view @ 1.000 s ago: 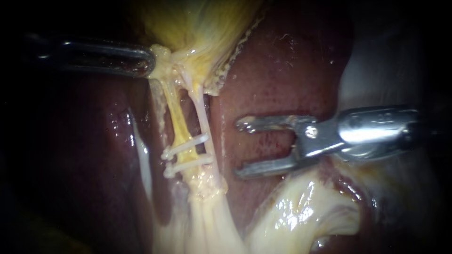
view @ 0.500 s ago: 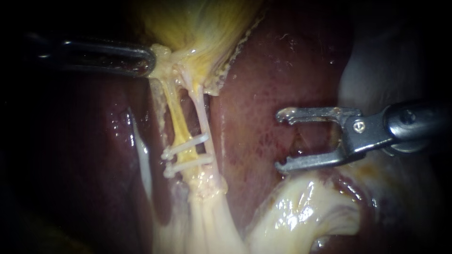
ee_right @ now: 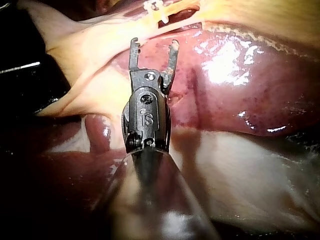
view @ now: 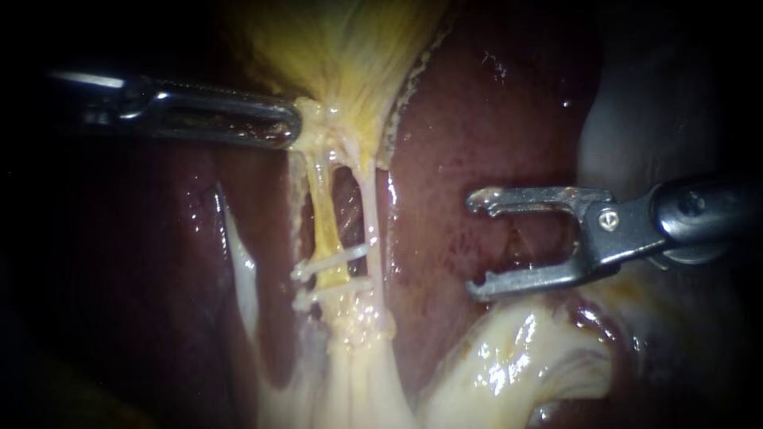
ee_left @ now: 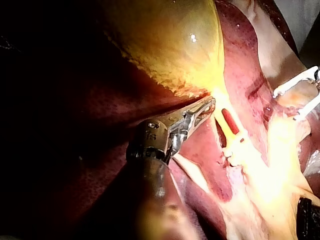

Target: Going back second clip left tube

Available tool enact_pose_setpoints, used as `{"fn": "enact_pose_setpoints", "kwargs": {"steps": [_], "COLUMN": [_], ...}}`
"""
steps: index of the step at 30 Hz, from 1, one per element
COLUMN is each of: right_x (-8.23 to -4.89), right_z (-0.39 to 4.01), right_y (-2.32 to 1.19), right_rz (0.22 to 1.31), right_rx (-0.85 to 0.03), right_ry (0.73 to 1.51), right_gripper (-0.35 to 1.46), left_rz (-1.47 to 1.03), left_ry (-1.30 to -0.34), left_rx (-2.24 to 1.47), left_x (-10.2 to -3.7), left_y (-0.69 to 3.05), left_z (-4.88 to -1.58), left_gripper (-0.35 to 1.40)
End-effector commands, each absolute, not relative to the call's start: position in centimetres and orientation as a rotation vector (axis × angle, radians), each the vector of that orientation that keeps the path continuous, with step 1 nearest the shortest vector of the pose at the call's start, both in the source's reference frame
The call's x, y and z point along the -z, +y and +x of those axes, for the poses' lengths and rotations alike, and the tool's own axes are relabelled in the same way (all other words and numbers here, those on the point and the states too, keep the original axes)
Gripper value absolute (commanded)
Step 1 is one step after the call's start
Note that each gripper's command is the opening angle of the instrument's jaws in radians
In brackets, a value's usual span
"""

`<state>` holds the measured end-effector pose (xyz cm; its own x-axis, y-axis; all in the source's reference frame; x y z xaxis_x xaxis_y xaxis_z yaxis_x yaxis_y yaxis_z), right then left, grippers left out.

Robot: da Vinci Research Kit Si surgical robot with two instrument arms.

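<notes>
Jaws spread, right instrument [view: 474, 243] clear of clips [view: 330, 274]

Liver [view: 477, 135] deep maroon w/ fine red speckle, white wet glints. Gallbladder [view: 350, 56] ochre-yellow, streaked lengthwise. Left tube [view: 324, 230] yellow, right tube [view: 370, 214] pale pinkish-white. Upper clip [view: 334, 260] & lower clip [view: 326, 292] white. Fatty tissue [view: 509, 365] cream, glossy. Left instrument [view: 290, 131] & right instrument [view: 477, 242] silver-grey steel.

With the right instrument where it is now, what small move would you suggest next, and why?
Probably draw the right instrument back along its shaft, away from the left tube: its jaws stand open and empty, and two clips already sit across that tube.
</notes>
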<state>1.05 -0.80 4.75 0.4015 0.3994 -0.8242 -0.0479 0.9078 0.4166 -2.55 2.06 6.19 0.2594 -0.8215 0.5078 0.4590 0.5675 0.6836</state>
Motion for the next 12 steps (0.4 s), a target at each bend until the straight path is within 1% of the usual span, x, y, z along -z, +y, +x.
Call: {"fn": "enact_pose_setpoints", "kwargs": {"steps": [1,12], "right_x": [-4.75,-4.74], "right_z": [1.05,1.05], "right_y": [-0.80,-0.81], "right_rz": [0.353,0.355], "right_rx": [-0.290,-0.289], "right_ry": [1.128,1.129], "right_gripper": [0.50,0.50], "left_rz": [0.445,0.446], "left_ry": [-0.962,-0.959], "left_rx": [0.910,0.909], "left_x": [-6.20,-6.21], "left_y": [2.06,2.07], "left_z": [-2.55,-2.55], "left_gripper": [-0.35,-0.35]}}
